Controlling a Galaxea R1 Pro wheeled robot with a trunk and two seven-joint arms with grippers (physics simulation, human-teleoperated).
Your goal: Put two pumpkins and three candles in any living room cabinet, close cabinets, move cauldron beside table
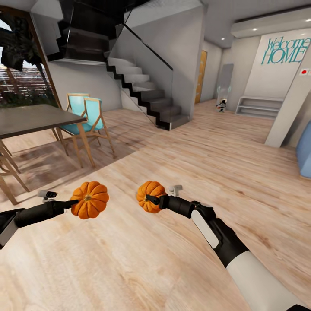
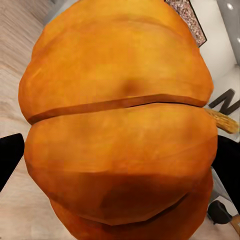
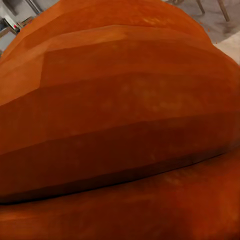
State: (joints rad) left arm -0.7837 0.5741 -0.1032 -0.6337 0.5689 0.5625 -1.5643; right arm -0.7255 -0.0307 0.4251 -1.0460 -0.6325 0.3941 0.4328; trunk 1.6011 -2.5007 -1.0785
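Both arms carry a round orange ribbed pumpkin above the wooden floor. My left gripper is shut on the left pumpkin, whose orange ribs sit close up between two black fingers. My right gripper is shut on the right pumpkin, its dark orange skin pressed right up to the right wrist camera. The candles, the cabinet and the cauldron are out of view.
A dark dining table with turquoise chairs stands at the left. Ahead rises a staircase with a glass rail. A white pillar and a low shelf stand at the right, with wooden floor between.
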